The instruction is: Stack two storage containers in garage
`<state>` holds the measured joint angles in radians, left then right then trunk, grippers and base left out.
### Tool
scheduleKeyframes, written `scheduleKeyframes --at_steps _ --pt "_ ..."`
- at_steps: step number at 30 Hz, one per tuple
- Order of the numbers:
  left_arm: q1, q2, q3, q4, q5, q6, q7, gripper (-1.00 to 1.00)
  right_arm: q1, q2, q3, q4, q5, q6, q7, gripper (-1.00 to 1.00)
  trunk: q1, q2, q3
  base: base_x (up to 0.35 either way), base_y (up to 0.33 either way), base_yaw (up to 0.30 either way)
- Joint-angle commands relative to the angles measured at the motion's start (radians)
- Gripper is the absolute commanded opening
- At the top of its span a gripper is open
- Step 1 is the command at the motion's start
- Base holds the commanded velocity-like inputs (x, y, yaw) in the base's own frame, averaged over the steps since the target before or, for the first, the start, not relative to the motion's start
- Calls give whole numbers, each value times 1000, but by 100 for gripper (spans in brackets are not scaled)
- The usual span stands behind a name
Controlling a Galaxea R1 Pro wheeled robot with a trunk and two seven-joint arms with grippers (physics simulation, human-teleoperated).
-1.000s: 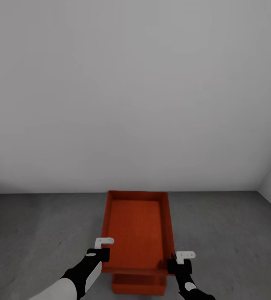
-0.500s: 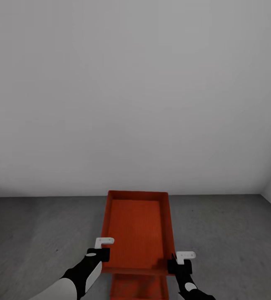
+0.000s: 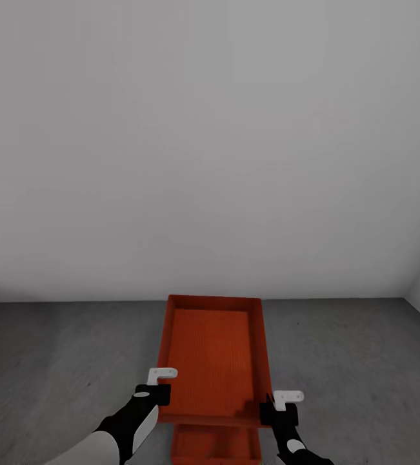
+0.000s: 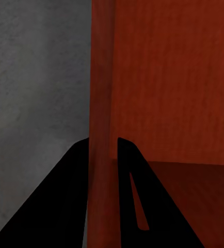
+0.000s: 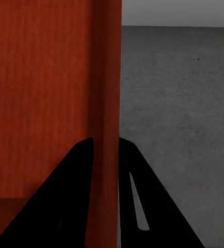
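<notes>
the upper storage container (image 3: 213, 352) hangs in the air over the garage floor (image 3: 55, 361), held by both side walls. the left claw (image 3: 159, 387) is clenched on its left wall, and the right claw (image 3: 278, 407) is clenched on the right one. just below its near end peeks the second storage container (image 3: 216, 445), resting low on the concrete. judging by this, both bins have reached the garage and only the lowering and release remain. plain white wall (image 3: 210, 142) beyond. no readable writing anywhere.
</notes>
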<state>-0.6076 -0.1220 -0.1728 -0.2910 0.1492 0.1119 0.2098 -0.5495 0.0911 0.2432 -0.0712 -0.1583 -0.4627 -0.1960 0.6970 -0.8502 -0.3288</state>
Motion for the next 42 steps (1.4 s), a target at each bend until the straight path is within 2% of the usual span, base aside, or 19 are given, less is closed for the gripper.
scheduleKeyframes --at_steps 1,42 --pt "0 0 -1 1 15 6 11 -100 -1 0 8 -24 -6 -16 3 -100 0 -1 -3 0 0 0" --pt "0 -1 -1 0 15 6 11 -100 -1 -1 10 -23 -6 -22 4 -100 0 -1 -69 0 0 0"
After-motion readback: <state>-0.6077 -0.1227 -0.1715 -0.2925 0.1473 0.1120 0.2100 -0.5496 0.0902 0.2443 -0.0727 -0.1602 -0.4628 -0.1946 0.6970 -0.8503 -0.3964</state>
